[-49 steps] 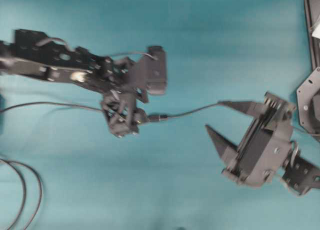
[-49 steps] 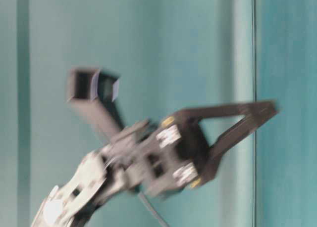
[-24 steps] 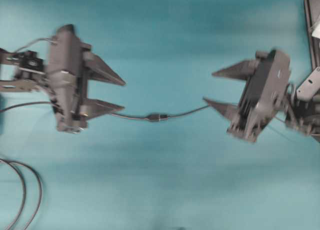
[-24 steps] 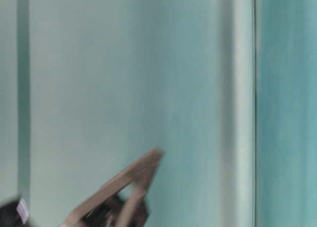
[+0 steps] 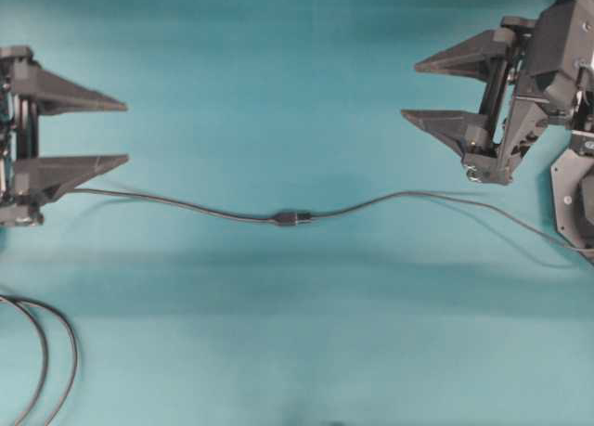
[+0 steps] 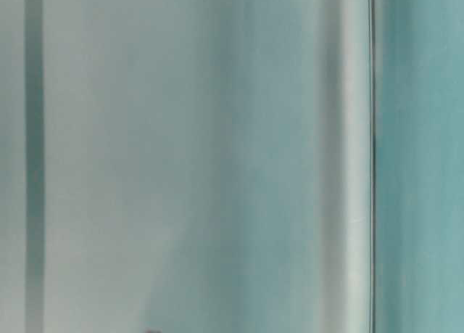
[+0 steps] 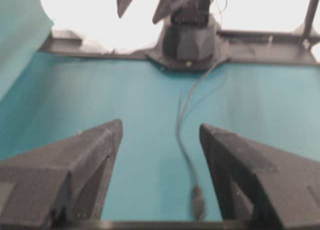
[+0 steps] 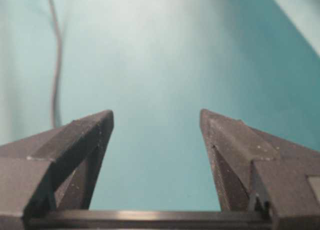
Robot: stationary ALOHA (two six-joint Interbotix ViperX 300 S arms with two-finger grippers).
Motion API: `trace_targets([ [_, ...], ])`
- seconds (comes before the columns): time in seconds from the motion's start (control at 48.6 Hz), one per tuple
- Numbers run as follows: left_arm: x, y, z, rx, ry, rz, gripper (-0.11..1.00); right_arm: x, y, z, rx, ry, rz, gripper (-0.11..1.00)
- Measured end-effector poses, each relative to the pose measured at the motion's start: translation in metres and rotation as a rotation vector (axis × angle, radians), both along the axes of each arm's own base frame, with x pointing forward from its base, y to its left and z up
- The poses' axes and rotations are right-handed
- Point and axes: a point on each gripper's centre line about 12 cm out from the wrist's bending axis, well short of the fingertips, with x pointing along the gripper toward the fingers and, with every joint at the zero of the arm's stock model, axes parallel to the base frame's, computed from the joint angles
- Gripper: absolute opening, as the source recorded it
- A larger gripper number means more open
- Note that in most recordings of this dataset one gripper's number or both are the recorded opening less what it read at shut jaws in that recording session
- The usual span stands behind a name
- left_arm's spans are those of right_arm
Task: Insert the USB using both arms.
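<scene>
- Overhead exterior view: a teal table surface (image 5: 297,333) with a thin dark grey cable (image 5: 186,205) running across it from left to right in a shallow wave.
- At the middle of that cable sits the USB (image 5: 293,218), a tiny short black plug body. It appears joined end to end with the cable on its other side, though it is too small to make out the seam or any metal tip.
- Its long axis lies level, left to right, in line with the two cable runs.
- The left gripper (image 5: 119,131), black with two long pointed triangular fingers, is at the left edge, pointing right. Its jaws stand wide apart and hold nothing.
- The right gripper (image 5: 413,92), the same build, is at the upper right, pointing left, jaws wide and empty.
- Both grippers are well apart from the plug.
- Thicker dark looped cables (image 5: 42,352) curve at the lower left corner.
- Left wrist view: the plug (image 7: 198,204) lies on the table between the spread fingers (image 7: 80,155), blurred.
</scene>
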Motion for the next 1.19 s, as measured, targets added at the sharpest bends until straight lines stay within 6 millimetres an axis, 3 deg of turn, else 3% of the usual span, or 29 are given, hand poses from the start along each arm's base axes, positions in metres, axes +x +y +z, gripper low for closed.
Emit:
trace_targets([
  [0.206,-0.016,0.001,-0.015,0.071,-0.005,0.002,0.76,-0.006,-0.006,-0.014,-0.055,0.029,0.063,0.73],
  [0.411,-0.033,-0.009,-0.011,0.067,-0.088,-0.042,0.76,-0.018,0.003,-0.018,-0.107,0.021,0.123,0.73],
  [0.535,-0.044,-0.015,-0.013,0.065,-0.108,-0.076,0.76,-0.039,0.011,-0.006,-0.130,-0.062,0.131,0.73],
  [0.658,-0.049,-0.015,-0.014,0.064,-0.116,-0.081,0.76,-0.072,0.011,0.001,-0.151,-0.172,0.091,0.73],
  [0.802,-0.051,-0.014,-0.019,0.065,-0.114,-0.076,0.76,-0.095,0.014,-0.014,-0.137,-0.226,0.083,0.73],
  [0.946,-0.052,-0.012,-0.024,0.068,-0.124,-0.062,0.76,-0.098,0.017,-0.036,-0.112,-0.189,0.108,0.73],
  [1.193,-0.055,-0.008,-0.024,0.070,-0.186,-0.029,0.75,-0.094,0.020,-0.043,-0.107,-0.156,0.137,0.73],
])
